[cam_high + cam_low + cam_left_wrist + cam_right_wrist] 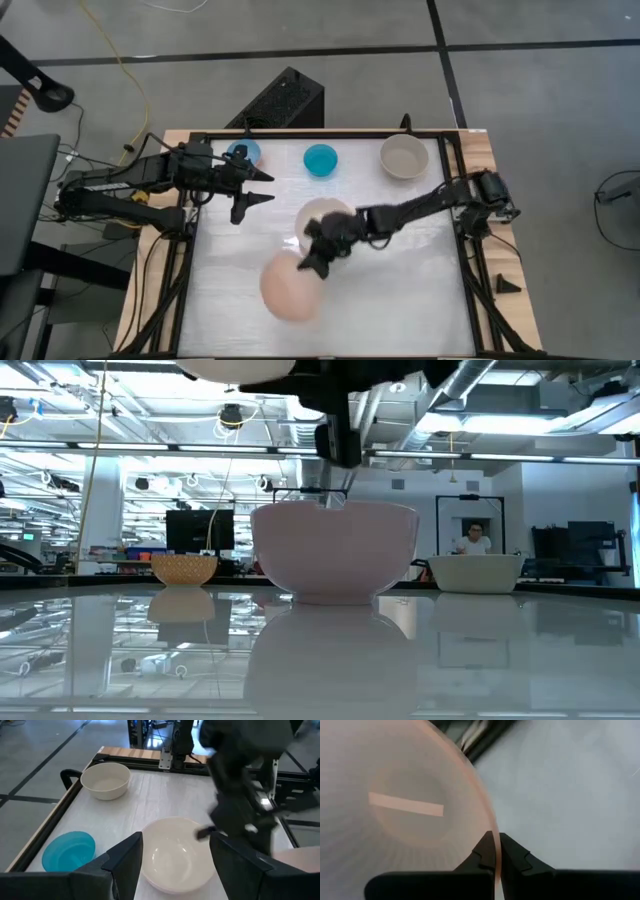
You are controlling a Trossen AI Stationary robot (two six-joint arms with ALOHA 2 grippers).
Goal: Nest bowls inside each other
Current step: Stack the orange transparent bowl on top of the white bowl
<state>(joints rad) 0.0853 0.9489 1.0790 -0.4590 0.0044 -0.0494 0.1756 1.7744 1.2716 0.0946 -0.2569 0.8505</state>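
Observation:
My right gripper (318, 255) reaches in from the table's right to its middle and is shut on the salmon-pink bowl (290, 287), which is up in the air; its underside (240, 368) shows at the top of the low view. Just beyond it the pale pinkish-white bowl (325, 213) rests on its base on the table. The light blue bowl (243, 153), the turquoise bowl (320, 159) and the grey-beige bowl (404, 156) stand along the far edge. My left gripper (255, 195) hovers open at the far left, pointing toward the pale bowl (172, 855). My right gripper pinches the salmon-pink bowl's rim (492, 827) between its two fingers, one finger (482, 852) inside the bowl and the other outside. The fingers come in from the table's right, slanting slightly down. The bowl is lifted clear of the table, on the near-left side of the gripper.
A black frame (455, 230) runs round the white tabletop. The right arm (245, 795) lies across the table's middle right. Open tabletop lies at the near right and near left. A person (474, 540) sits in the room beyond the table.

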